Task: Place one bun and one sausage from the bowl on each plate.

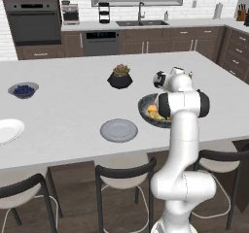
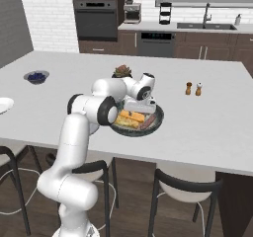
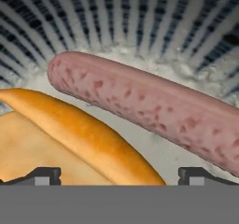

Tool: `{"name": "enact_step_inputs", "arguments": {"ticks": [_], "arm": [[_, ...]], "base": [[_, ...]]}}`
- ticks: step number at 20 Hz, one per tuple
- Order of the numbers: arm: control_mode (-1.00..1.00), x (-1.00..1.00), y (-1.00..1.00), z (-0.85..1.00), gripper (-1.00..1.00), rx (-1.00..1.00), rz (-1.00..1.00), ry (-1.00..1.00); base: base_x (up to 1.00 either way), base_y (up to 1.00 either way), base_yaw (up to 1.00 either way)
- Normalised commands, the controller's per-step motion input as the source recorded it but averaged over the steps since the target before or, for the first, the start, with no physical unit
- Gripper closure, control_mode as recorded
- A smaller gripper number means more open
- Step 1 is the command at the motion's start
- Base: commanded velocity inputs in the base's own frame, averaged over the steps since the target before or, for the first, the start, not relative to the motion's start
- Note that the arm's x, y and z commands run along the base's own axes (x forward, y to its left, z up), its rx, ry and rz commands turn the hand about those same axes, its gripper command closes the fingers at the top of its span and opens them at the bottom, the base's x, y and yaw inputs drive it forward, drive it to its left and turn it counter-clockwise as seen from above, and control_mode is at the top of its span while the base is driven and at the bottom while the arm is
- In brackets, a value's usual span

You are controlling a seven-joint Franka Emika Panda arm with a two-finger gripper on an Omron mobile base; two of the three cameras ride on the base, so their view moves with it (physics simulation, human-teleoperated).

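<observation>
My gripper point(image 3: 121, 176) hangs open just above the contents of the dark bowl point(image 3: 116, 13), fingertips wide apart. A pink sausage point(image 3: 149, 101) lies slantwise ahead of the fingers. A golden bun point(image 3: 79, 134) lies below the sausage, between the fingertips, on another bun. From the right base, my hand point(image 2: 140, 104) is lowered into the bowl point(image 2: 159, 116) over the buns point(image 2: 129, 118), beside a sausage point(image 2: 150, 121). From the left base, my arm covers much of the bowl point(image 1: 143, 106). The grey plate point(image 1: 118, 130) lies left of it, and the white plate point(image 1: 7, 130) sits far left.
A black pot with a succulent point(image 1: 120, 76) stands behind the bowl. A small bowl of blueberries point(image 1: 23, 90) sits at the far left. Salt and pepper shakers point(image 2: 193, 89) stand to the right. Stools point(image 1: 124, 176) line the counter's near edge.
</observation>
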Motion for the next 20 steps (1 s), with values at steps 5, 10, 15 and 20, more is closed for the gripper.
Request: {"name": "enact_step_inputs", "arguments": {"ticks": [5, 10, 15, 20], "arm": [[-1.0, 0.0, 0.0, 0.0, -1.0, 0.0, 0.0, 0.0], [-1.0, 0.0, 0.0, 0.0, 1.0, 0.0, 0.0, 0.0], [-1.0, 0.0, 0.0, 0.0, 1.0, 0.0, 0.0, 0.0], [-1.0, -0.01, 0.0, 0.0, 1.0, 0.0, 0.0, 0.0]], "base": [[0.0, 0.0, 0.0], [0.0, 0.0, 0.0], [0.0, 0.0, 0.0], [0.0, 0.0, 0.0]]}}
